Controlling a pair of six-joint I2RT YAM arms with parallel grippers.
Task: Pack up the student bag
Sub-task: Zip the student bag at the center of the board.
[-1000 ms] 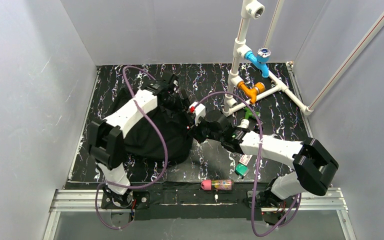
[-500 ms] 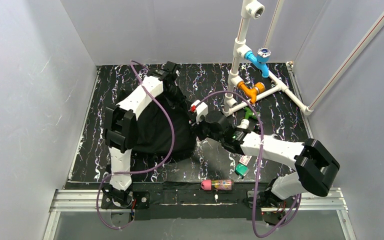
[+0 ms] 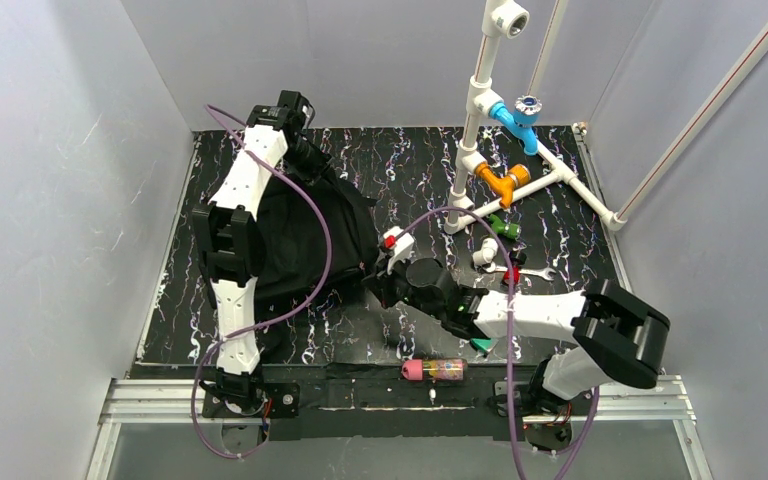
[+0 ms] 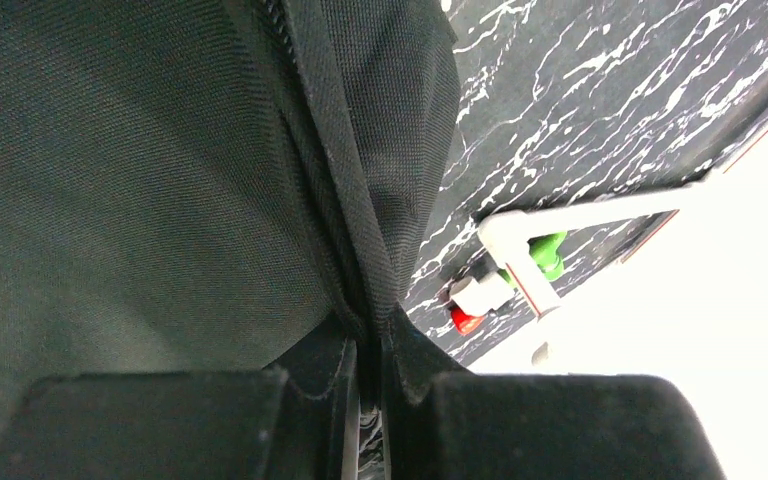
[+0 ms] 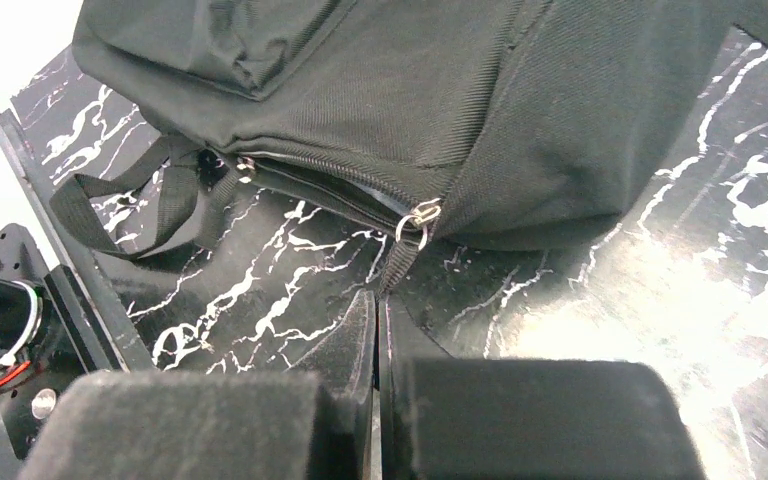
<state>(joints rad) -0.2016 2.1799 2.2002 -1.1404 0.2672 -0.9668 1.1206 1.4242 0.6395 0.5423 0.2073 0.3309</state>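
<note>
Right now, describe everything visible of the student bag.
The student bag is a large, soft black fabric backpack lying on the black table, left of centre. Webbing straps trail onto the table. A zip runs along its edge; the right gripper is shut on its zip pull, the left gripper on a webbing band at its far end.
</note>
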